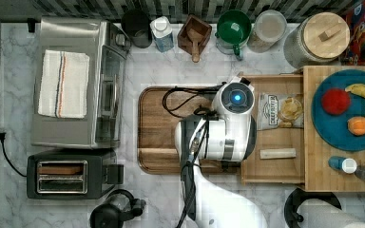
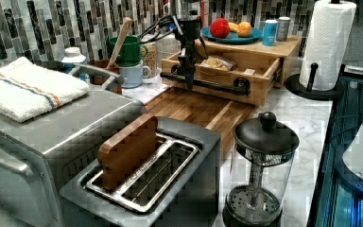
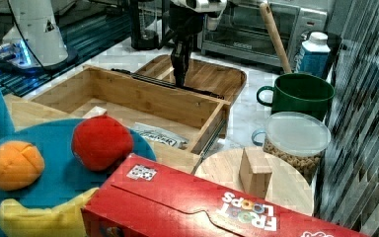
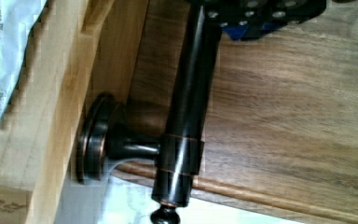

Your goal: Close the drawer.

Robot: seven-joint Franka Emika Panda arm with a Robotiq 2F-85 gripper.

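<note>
Pale wood drawer point(image 1: 273, 137) stands pulled well out of its cabinet, under the flat wooden top that carries the blue plate point(image 1: 342, 128). A snack packet point(image 1: 280, 110) and a small pale bar point(image 1: 277, 153) lie on its bottom.

End effector point(image 2: 189, 75) hangs at the drawer's front face, fingers pointing down, level with the dark bar handle point(image 2: 203, 83). In the left view and the right view it sits at or just in front of that handle, near one end of it. The wrist view puts the handle point(image 4: 182, 116) directly beneath the fingers, with its round mount point(image 4: 93, 140) fixed to the drawer front. The fingers are closed.

Governing relation: the drawer body lies wholly beyond the end effector, toward the cabinet; the dark wooden tray point(image 1: 164, 130) on the marble desk point(image 1: 166, 71) lies behind it on the opposite side. The handle's long axis runs across the drawer front, square to the line of travel.

Judgement: closing calls for a straight push along the drawer's depth toward the cabinet. Contact is off the handle's middle, so the drawer may skew on its runners. Task not yet advanced; drawer remains open
</note>
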